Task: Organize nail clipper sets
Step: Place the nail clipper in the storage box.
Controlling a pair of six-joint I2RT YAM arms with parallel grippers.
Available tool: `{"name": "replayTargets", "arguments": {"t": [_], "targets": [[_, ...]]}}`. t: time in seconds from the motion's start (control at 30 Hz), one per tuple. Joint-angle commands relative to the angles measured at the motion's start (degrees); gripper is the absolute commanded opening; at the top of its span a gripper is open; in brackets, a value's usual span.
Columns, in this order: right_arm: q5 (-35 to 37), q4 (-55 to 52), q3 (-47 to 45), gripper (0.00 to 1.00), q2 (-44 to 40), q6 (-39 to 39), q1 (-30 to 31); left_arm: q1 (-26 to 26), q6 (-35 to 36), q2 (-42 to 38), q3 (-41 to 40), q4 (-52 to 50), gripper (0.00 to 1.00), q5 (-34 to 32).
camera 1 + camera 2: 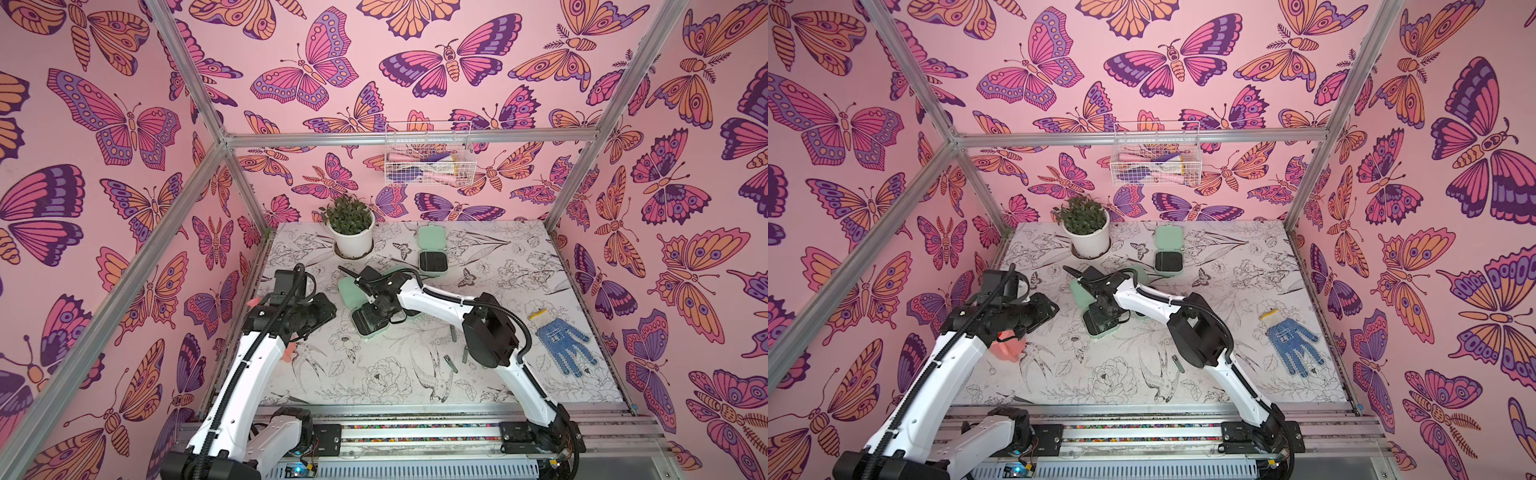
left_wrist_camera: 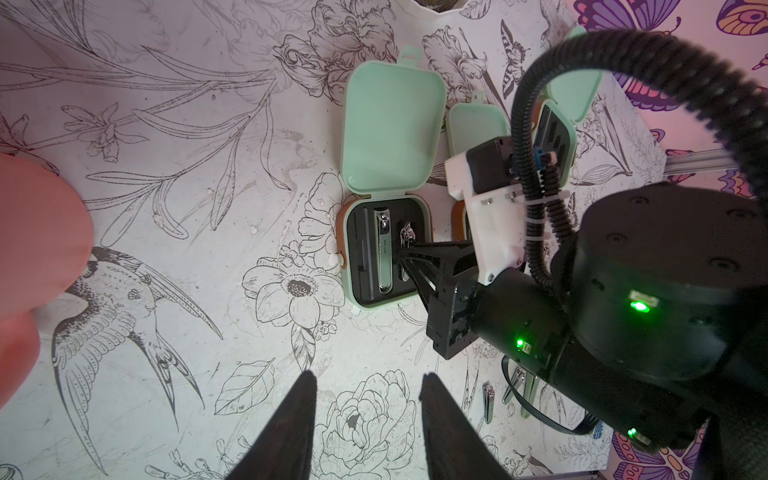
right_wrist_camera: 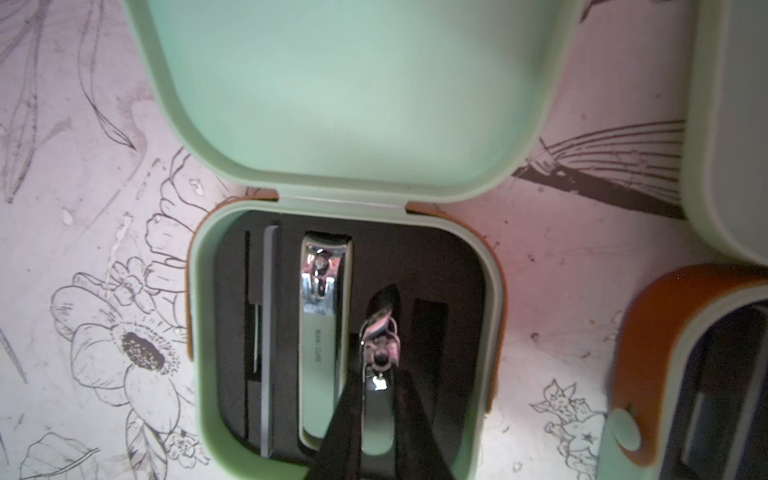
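Note:
An open mint-green case (image 1: 362, 331) (image 1: 1096, 328) lies mid-table, its lid (image 2: 392, 124) folded back. Its black insert holds a large clipper (image 3: 324, 332) (image 2: 384, 253) and a slim grey file (image 3: 268, 332). My right gripper (image 3: 378, 390) (image 1: 376, 318) is shut on a small clipper (image 3: 379, 345) (image 2: 407, 237), held head-first over the empty slot beside the large one. My left gripper (image 2: 368, 380) (image 1: 330, 311) hangs open and empty to the left of that case. A second case (image 3: 673, 374) (image 1: 1139, 277) lies partly under the right arm. A third open case (image 1: 432, 253) (image 1: 1168, 253) sits further back.
Loose clippers (image 1: 451, 363) (image 2: 488, 399) lie on the table near the right arm's elbow. A blue dotted glove (image 1: 561, 343) lies at the right. A potted plant (image 1: 353, 232) stands at the back left. A pink watering can (image 1: 1007, 347) sits under the left arm.

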Motion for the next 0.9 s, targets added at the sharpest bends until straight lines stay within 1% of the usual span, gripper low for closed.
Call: {"name": "replayTargets", "arguments": {"t": [0.0, 0.6, 0.87], "targets": [[-1.08, -1.73, 1.78, 0.15, 0.80, 1.56, 0.54, 0.31, 0.54, 0.13, -1.01, 0.38, 0.44, 0.67], [1.09, -2.18, 3.48, 0.15, 3.93, 1.77, 0.54, 0.31, 0.57, 0.48, -1.36, 0.92, 0.44, 0.84], [1.11, -2.61, 3.38, 0.15, 4.45, 4.30, 0.54, 0.32, 0.58, 0.83, -1.36, 1.28, 0.44, 1.11]]}}
